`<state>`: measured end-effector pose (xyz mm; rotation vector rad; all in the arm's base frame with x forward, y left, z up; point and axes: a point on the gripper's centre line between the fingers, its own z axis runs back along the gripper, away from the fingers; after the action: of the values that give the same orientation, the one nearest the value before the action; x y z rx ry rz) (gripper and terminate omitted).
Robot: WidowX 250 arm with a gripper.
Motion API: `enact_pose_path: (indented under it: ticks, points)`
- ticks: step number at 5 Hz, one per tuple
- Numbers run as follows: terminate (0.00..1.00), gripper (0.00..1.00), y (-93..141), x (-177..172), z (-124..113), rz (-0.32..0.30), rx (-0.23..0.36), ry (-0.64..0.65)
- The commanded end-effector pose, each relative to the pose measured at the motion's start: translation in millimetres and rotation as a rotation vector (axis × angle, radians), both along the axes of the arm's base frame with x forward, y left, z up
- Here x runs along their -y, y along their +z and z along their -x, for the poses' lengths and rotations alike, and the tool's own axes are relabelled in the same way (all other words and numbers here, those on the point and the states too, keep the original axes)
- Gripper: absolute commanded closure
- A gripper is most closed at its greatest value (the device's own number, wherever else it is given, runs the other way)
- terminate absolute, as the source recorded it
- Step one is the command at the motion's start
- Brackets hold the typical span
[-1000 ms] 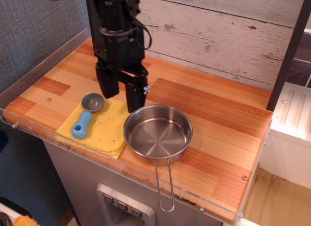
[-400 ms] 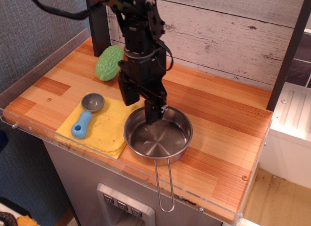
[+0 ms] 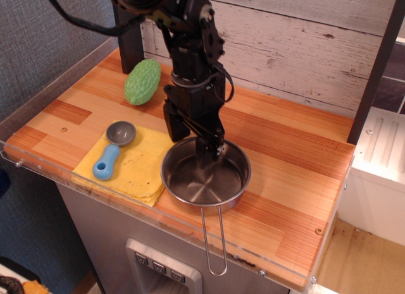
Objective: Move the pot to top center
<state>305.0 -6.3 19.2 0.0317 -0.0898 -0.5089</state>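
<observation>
The pot [image 3: 205,177] is a shallow shiny steel pan at the front centre of the wooden counter. Its thin wire-loop handle [image 3: 213,240] sticks out past the front edge. My black gripper [image 3: 192,141] is open and hangs over the pot's far left rim. One finger [image 3: 207,152] reaches down inside the pot. The other finger [image 3: 173,123] is outside the rim, over the yellow cloth. The rim lies between the jaws. I cannot tell whether either finger touches it.
A yellow cloth [image 3: 136,171] lies left of the pot with a blue-handled grey scoop [image 3: 112,150] on it. A green bumpy vegetable [image 3: 142,81] sits at the back left. A plank wall [image 3: 291,41] runs behind the counter. A clear guard [image 3: 38,171] edges the front and right.
My gripper has moved right and down from above the cloth to straddle the pot's far left rim. The green vegetable behind it has come into view. The pot has not moved.
</observation>
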Motion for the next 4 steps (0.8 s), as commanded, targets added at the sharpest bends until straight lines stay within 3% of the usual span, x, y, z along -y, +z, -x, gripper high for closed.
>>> enact_pose_path:
  ticks: [1, 2, 4]
  points:
    - [0.00, 1.00, -0.5, -4.1, -10.0, -0.013, 0.035, -0.022]
    - [0.00, 1.00, 6.4, -4.6, -11.0, -0.015, 0.044, -0.017]
    - [0.00, 1.00, 37.8, -4.5, -3.5, 0.040, 0.081, 0.022]
